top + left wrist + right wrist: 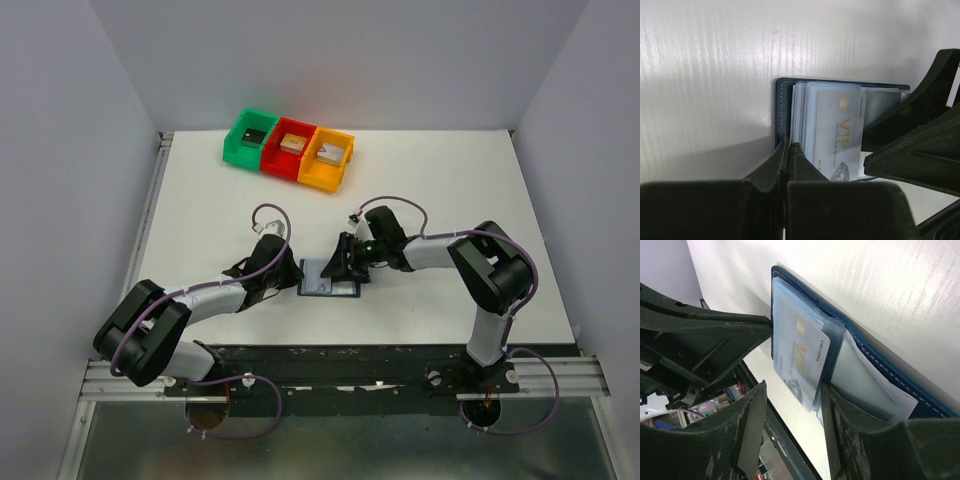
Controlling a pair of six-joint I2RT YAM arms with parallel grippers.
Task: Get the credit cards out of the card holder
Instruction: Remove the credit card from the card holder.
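near the table's [450, 190] front edge, middle, sits the open card holder [327, 284]; my left gripper [788, 148] is clenched shut at its stitched edge, right gripper [792, 405] spread around a silver card [800, 352]

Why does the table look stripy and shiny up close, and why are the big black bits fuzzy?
Left wrist view: light glares off the table in pale streaks, and the left gripper, too near the lens, blurs and throws a grey shadow. Right wrist view: same streaky glare, right gripper blurred, card clearer. Top view: even light.
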